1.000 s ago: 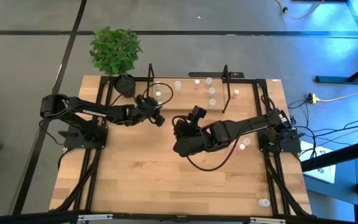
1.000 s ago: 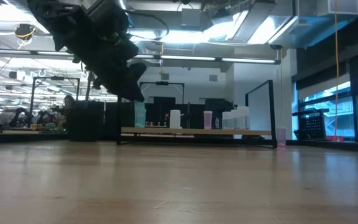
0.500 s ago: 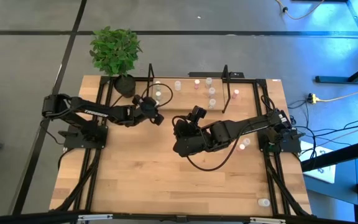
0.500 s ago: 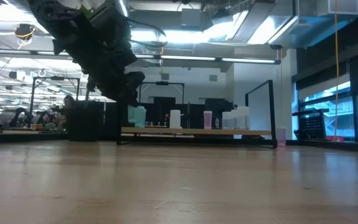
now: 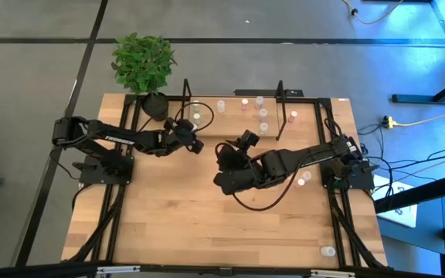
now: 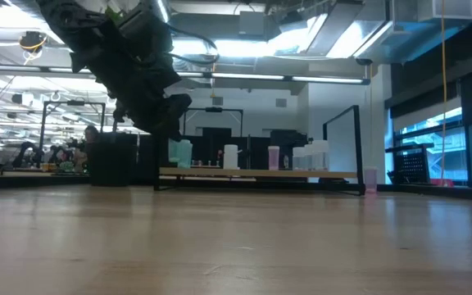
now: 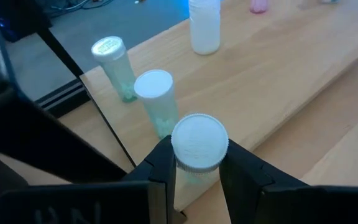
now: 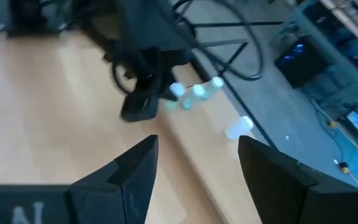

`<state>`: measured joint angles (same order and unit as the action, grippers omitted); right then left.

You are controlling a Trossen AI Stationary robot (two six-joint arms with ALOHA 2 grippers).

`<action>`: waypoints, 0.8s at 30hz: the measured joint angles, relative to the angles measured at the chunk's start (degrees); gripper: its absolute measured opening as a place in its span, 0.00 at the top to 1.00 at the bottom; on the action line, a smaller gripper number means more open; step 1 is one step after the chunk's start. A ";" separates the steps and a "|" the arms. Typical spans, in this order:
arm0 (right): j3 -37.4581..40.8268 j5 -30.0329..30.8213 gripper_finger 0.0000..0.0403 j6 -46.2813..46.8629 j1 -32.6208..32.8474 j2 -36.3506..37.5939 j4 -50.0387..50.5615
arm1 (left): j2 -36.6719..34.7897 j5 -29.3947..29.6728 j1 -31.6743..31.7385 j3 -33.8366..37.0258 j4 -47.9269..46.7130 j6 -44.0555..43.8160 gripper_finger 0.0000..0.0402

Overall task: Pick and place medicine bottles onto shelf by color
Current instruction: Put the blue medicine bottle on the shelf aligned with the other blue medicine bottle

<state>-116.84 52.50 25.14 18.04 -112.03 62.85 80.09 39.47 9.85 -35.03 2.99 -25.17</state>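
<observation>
My left gripper [image 7: 194, 180] is shut on a green-tinted medicine bottle with a white cap [image 7: 197, 142], at the left end of the shelf [image 5: 234, 123]. That shelf is a wooden board in a black wire frame at the table's far side. Two more green bottles [image 7: 157, 102] [image 7: 114, 65] stand on the board just beyond the held one, then a white bottle [image 7: 205, 28]. The low view shows the held bottle [image 6: 181, 153] under the dark gripper. My right gripper [image 8: 194, 162] hovers open over the table's middle [image 5: 226, 150], with nothing between its fingers. My left gripper pinches the bottle's body just under the white cap [image 7: 194, 171], one finger [image 7: 160, 168] on each side. The fingers slant down toward the far edge. The bottle stands about upright. I cannot tell whether its bottom rests on the shelf board.
Pink and clear bottles [image 5: 263, 114] stand farther right on the shelf. Loose bottles lie on the table at the right [image 5: 304, 177] and at the near right corner [image 5: 327, 251]. A potted plant [image 5: 141, 62] stands at the far left by the shelf end.
My left gripper has turned a little at the wrist while staying shut on the green bottle, which has stayed at the shelf's left end.
</observation>
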 joint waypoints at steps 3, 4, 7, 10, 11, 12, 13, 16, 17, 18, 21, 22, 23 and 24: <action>0.00 1.83 0.44 0.09 0.00 -0.13 0.00 | 0.00 -0.61 0.04 0.00 0.00 0.00 0.80; 0.00 1.85 0.44 0.09 0.00 -0.15 0.00 | 0.00 -0.62 0.04 0.00 0.00 0.00 0.80; 0.00 1.15 0.44 0.29 0.00 -0.15 -0.03 | 0.00 -0.75 0.04 0.00 0.00 0.00 0.80; 0.00 -0.12 0.44 -0.33 0.00 -0.15 -0.55 | 0.00 -1.15 0.04 0.00 0.02 0.00 0.80; 0.00 -0.30 0.44 -0.33 0.00 -0.15 -0.55 | 0.00 -1.16 0.04 0.00 0.02 0.02 0.80; 0.00 -0.77 0.44 -0.04 0.00 -0.15 -0.66 | -0.02 -1.19 0.04 0.00 0.00 0.02 0.80; 0.00 -1.82 0.44 0.15 0.00 -0.15 -0.88 | 0.00 -1.21 0.04 0.00 0.02 0.02 0.80; 0.00 -5.53 0.44 -0.25 0.00 -0.15 -0.94 | -0.02 -1.23 0.04 0.00 0.04 0.04 0.80; 0.00 -6.71 0.44 -0.32 0.00 -0.15 -0.94 | -0.02 -1.23 0.04 0.00 0.04 0.04 0.80; 0.00 -7.90 0.44 -0.18 0.00 -0.15 -0.94 | -0.02 -1.23 0.04 0.00 0.04 0.04 0.80; 0.00 -12.29 0.44 0.06 0.00 -0.15 -0.94 | -0.02 -1.23 0.04 0.00 0.04 0.03 0.80; 0.00 -13.99 0.44 -0.17 0.00 -0.15 -0.94 | -0.02 -1.23 0.01 0.00 0.05 0.03 0.80; 0.00 -15.64 0.44 -0.14 0.00 -0.15 -0.94 | -0.02 -1.23 0.00 0.00 0.06 0.02 0.80; 0.00 -17.22 0.44 0.04 0.00 -0.15 -0.94 | -0.02 -1.25 0.00 0.00 0.06 -0.01 0.80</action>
<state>-116.84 35.28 25.18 18.04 -112.18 61.91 80.07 38.22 9.85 -35.03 3.05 -25.18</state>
